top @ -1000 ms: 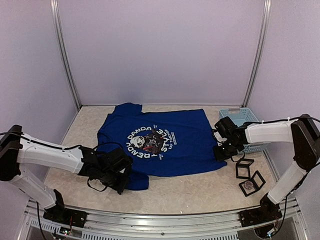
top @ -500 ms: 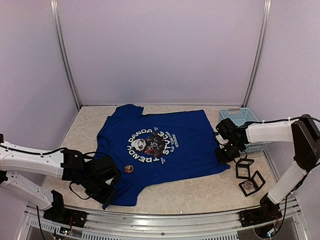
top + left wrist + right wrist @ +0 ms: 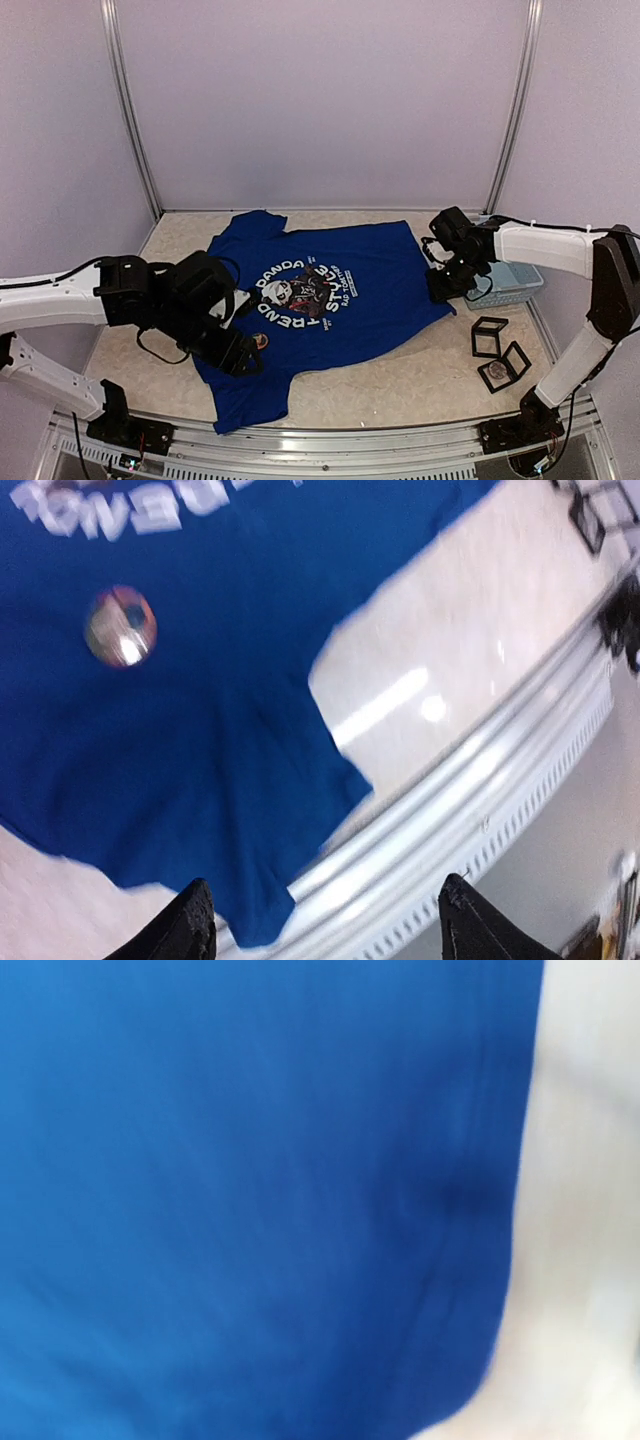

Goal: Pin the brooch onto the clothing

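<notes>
The clothing, a royal-blue T-shirt (image 3: 370,290) with a round panda print, lies spread flat on the table. The brooch (image 3: 260,340), a small round badge, sits on the shirt below the print. In the left wrist view it is a blurred round badge (image 3: 120,627) on the blue cloth (image 3: 200,730). My left gripper (image 3: 238,355) hovers over the shirt's lower left part, just left of the brooch. Its jaws (image 3: 328,920) are wide open and hold nothing. My right gripper (image 3: 447,283) is at the shirt's right edge. The right wrist view shows blurred blue cloth (image 3: 250,1200) and a pale strip of table, with no fingers visible.
A light-blue basket (image 3: 508,285) stands at the right, behind the right forearm. Black square frames (image 3: 490,338) and an open small case (image 3: 503,366) lie at the front right. The aluminium rail (image 3: 350,440) runs along the near edge, close to the shirt's near sleeve.
The left gripper dragged the shirt's near sleeve toward the near edge, then let go, opened and lifted. The brooch came into sight. The right gripper rose slightly at the shirt's right edge.
</notes>
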You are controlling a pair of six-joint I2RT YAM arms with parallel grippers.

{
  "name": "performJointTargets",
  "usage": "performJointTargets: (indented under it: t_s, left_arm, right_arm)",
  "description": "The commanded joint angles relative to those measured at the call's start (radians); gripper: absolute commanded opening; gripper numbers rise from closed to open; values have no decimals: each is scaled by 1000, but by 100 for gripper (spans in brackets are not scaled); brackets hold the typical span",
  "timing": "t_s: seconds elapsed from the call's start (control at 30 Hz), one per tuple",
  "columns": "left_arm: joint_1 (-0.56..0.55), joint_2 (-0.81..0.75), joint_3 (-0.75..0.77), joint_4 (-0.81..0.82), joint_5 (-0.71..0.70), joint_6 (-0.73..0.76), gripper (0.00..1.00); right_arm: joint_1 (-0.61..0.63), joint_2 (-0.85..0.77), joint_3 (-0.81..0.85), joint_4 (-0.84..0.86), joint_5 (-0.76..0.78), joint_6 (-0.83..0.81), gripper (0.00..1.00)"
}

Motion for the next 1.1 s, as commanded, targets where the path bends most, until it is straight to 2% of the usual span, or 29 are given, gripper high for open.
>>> performJointTargets:
  t_s: [0.0, 0.13, 0.27, 0.47, 0.67, 0.83, 0.97, 1.07]
  left_arm:
    - [261, 57, 70, 161, -155, 156, 68]
    - [449, 162, 29, 397, -195, 155, 63]
    - [553, 261, -6, 518, -241, 131, 56]
    - [666, 354, -132, 663, -250, 88, 53]
    - [683, 452, -174, 714, -247, 69, 52]
    - [696, 499, -209, 764, -255, 39, 52]
    - [696, 499, -225, 769, -281, 39, 53]
    - [696, 480, -241, 770, -308, 37, 54]
  right_arm:
    - [-9, 60, 151, 68, 15, -33, 27]
    - [-9, 167, 256, 38, 104, -35, 33]
    - [-9, 182, 248, 26, 132, -32, 35]
    - [31, 245, 260, 148, 13, -35, 22]
    - [106, 351, 241, 198, -83, -80, 16]
    - [224, 367, 276, 200, -17, -111, 15]
    - [244, 390, 294, 124, 94, -21, 25]
    - [254, 367, 238, 105, 134, 34, 28]
